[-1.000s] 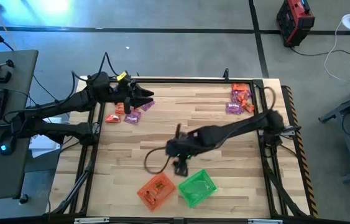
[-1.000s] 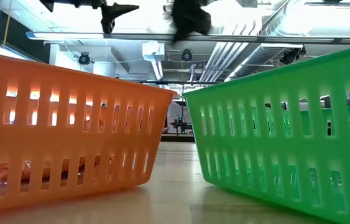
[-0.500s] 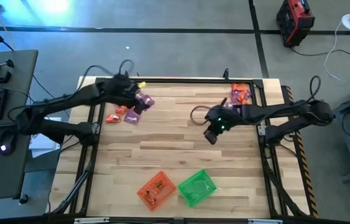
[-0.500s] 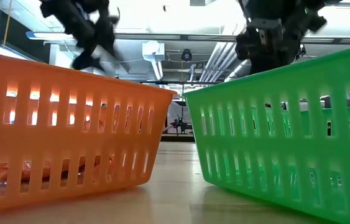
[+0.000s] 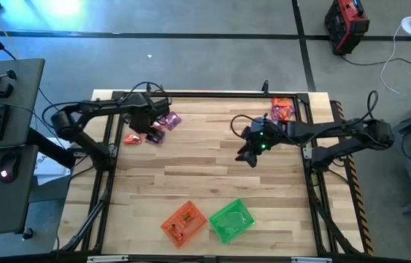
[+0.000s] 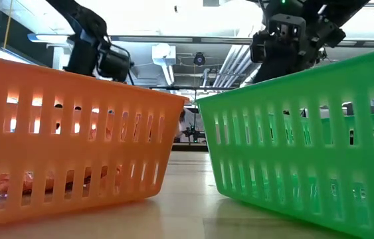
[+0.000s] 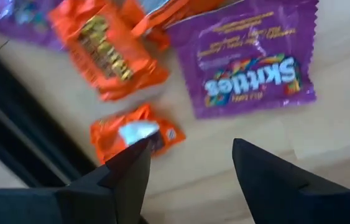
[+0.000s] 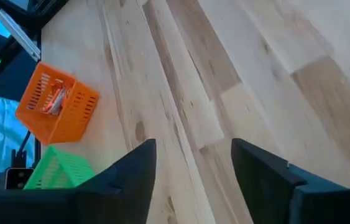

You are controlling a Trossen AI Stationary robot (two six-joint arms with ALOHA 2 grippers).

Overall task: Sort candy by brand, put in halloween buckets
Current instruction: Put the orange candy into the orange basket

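Table (image 5: 212,175): pale wood planks, smooth, light sheen. Orange bucket (image 6: 74,133) and green bucket (image 6: 306,133): translucent slotted plastic, glossy. Purple candy packet (image 7: 252,59) and orange candy packets (image 7: 109,53): shiny crinkled foil-like wrap. Left gripper fingers (image 7: 125,174): dark, matt.

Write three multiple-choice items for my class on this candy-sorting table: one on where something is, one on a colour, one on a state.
1. Where do the two buckets stand?
A. At the table's near edge, side by side
B. At the far corners
C. Stacked in the middle

2. What colour is the Skittles packet before the left gripper?
A. Green
B. Purple
C. Blue

3. How is the right gripper?
A. Shut on a packet
B. Open and empty above bare wood
C. Inside the green bucket

Answers:
1 A: the high view shows the orange bucket beside the green bucket.
2 B: the left wrist view shows it.
3 B: its wrist view shows spread fingers with nothing between.
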